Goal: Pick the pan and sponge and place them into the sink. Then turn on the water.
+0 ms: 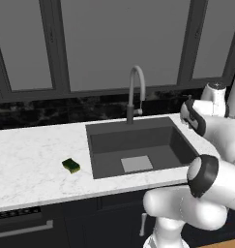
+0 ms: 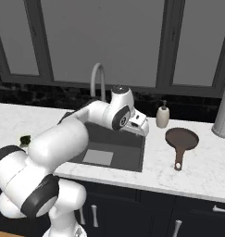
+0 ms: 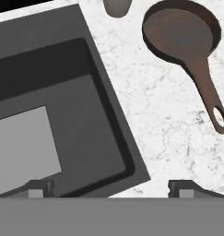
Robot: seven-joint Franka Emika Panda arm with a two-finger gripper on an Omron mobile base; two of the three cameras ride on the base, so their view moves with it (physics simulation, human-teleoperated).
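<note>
The dark reddish-brown pan lies on the counter right of the sink, its thin handle pointing toward the front edge. In the hand view the pan is at the upper right, and the sink fills the left. My gripper hangs open and holds nothing, above the sink's right rim and left of the pan. In the right base view the gripper sits over that rim. The green-topped sponge rests on the counter left of the sink. No water shows at the grey faucet.
A beige soap bottle stands behind the pan near the back wall. A grey ribbed canister stands at the far right of the counter. Dark windows run along the back, and white marble counter lies on both sides of the sink.
</note>
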